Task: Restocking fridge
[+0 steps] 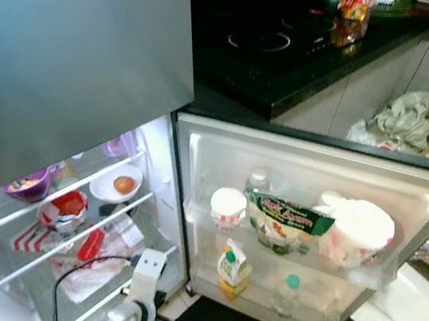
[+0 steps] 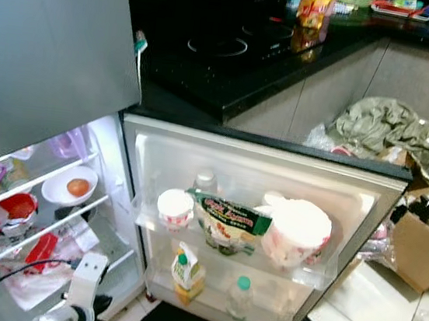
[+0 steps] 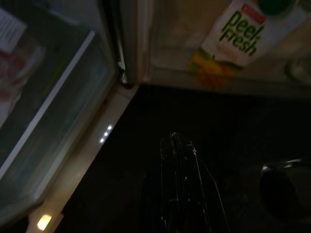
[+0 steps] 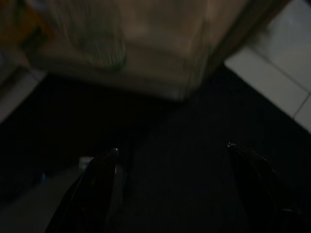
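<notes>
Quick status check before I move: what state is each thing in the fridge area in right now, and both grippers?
Fridge door: swung open.
Juice carton: upright, lower door shelf, green cap on.
Clear bottle: upright beside the carton, capped.
Green bag: standing on upper door shelf.
White bowl: on an inner shelf, holding something orange.
Left gripper: low, fingers shut, empty.
Right gripper: low, fingers open, empty.

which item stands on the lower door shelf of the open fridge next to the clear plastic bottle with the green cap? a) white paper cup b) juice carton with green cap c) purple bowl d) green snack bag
b: the yellow and white juice carton with a green cap stands on the lower door shelf beside the clear plastic bottle with a green cap; the cup and the snack bag sit on the shelf above.
</notes>
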`<state>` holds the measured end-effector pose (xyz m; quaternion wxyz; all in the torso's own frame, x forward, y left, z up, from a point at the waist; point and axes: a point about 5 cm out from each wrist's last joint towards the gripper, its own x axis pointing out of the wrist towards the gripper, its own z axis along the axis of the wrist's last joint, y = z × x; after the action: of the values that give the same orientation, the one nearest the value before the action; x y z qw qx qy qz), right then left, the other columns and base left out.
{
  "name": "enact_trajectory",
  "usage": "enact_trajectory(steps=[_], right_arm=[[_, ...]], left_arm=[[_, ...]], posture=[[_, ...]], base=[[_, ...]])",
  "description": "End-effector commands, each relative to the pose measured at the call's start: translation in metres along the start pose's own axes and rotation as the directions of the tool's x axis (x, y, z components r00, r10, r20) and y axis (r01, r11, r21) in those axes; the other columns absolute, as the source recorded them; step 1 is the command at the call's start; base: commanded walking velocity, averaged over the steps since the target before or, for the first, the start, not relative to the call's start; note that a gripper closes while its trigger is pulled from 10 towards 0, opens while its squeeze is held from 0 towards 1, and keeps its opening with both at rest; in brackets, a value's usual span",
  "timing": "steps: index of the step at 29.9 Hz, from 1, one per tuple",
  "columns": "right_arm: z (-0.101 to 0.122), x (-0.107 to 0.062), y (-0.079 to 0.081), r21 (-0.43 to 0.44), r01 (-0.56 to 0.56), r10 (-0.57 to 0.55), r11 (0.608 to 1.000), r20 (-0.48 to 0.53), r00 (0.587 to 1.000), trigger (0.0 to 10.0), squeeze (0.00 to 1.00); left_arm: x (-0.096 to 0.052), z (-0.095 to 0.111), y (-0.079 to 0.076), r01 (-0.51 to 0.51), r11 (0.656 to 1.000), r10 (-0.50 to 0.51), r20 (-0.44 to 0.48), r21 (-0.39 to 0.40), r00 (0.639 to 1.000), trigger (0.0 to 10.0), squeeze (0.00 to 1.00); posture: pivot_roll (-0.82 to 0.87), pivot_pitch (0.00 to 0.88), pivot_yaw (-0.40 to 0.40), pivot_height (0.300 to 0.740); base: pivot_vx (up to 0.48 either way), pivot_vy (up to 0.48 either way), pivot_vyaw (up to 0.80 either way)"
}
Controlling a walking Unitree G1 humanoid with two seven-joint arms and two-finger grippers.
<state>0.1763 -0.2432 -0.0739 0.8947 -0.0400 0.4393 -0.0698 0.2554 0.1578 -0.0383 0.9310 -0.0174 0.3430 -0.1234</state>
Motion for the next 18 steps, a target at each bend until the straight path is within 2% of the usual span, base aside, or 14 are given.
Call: enact_trajectory(steps=[1, 18], right_arm=[[0.004, 0.001, 0.005, 0.031, -0.012, 0.011, 0.999, 0.023, 1.000, 10.0, 0.00], [0.014, 0.003, 0.012, 0.031, -0.033, 0.032, 0.999, 0.045, 0.998, 10.0, 0.00]], left_arm=[[0.000, 0.001, -0.001, -0.006, 1.000, 0.006, 0.004, 0.000, 1.000, 10.0, 0.00], [0.000, 0.001, -0.001, -0.005, 1.000, 0.005, 0.003, -0.001, 1.000, 10.0, 0.00]], posture=[[-0.16, 0.073, 0.048, 0.740], [-0.16, 0.070, 0.052, 0.740]], base=[[0.000, 0.000, 0.00], [0.000, 0.000, 0.00]])
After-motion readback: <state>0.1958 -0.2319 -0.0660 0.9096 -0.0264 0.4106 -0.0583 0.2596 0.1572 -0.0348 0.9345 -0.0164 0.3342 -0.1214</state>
